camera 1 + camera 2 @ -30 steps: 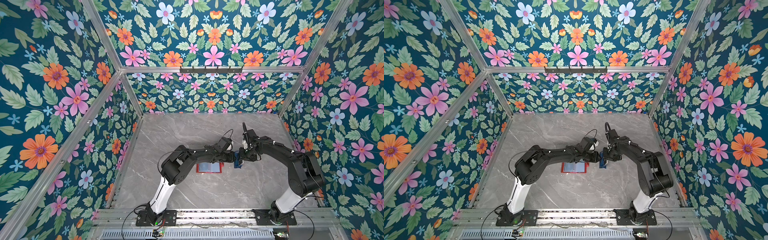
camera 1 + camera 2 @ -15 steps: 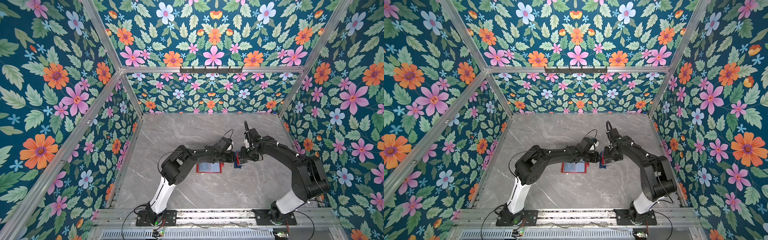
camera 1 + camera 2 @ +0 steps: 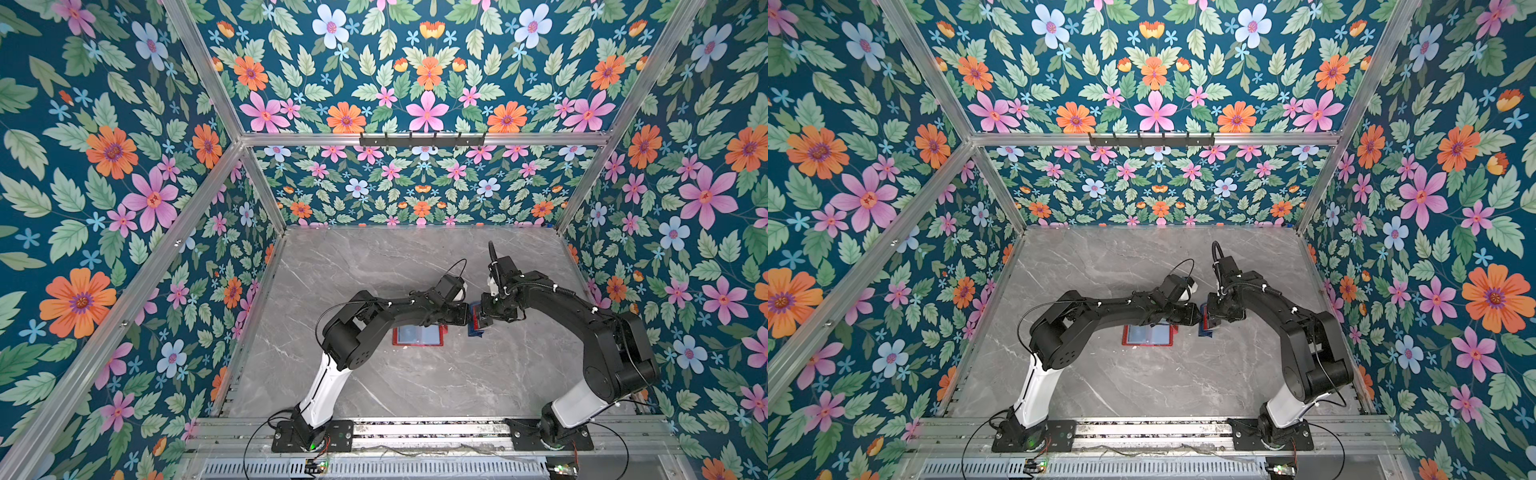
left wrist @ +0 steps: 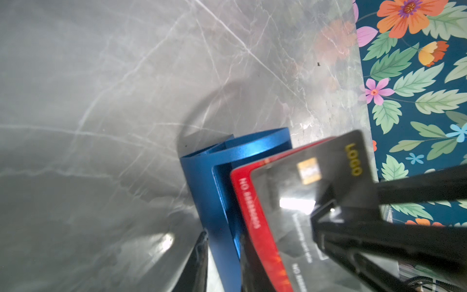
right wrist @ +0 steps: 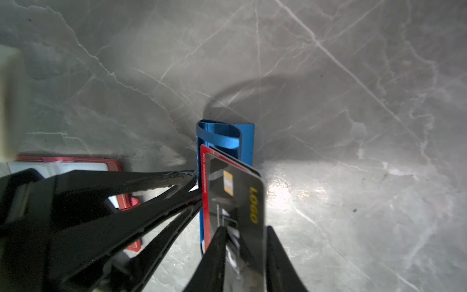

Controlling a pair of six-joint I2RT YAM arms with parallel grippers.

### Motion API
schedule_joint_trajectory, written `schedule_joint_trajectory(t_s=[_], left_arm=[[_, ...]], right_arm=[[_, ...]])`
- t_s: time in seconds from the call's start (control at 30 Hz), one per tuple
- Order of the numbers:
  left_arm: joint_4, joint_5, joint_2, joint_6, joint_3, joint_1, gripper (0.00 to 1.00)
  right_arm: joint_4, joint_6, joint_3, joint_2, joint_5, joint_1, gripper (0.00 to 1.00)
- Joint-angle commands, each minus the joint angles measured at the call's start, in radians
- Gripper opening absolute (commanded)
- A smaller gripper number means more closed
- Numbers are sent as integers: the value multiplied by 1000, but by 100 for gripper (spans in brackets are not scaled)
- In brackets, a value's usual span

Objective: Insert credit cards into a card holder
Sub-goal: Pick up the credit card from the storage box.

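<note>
Blue metal card holder upright on the grey marble surface (image 5: 353,101), with a red card (image 5: 204,177) and a dark card (image 5: 242,202) leaning in it. Right hand (image 5: 245,228) spread astride the dark card's free end; cannot tell whether touching. Left hand (image 5: 195,188) with fingertips (image 5: 177,175) against the blue holder's edge; cannot tell whether pinching. Near the blue holder, under the left arm (image 3: 395,309), red card holder (image 3: 417,336) (image 3: 1150,334) open flat in both top views.
</note>
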Motion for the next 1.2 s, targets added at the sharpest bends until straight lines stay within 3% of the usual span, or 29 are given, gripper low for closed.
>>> schedule_joint_trajectory(t_s=[0.0,1.17], left_arm=[[-64,-29,2,14,-5,1,23],[-64,-28,0,15,-4,2,23]], right_arm=[[-27,1,11,7,6,6,27],[-83,7,44,-23,47,33,10]])
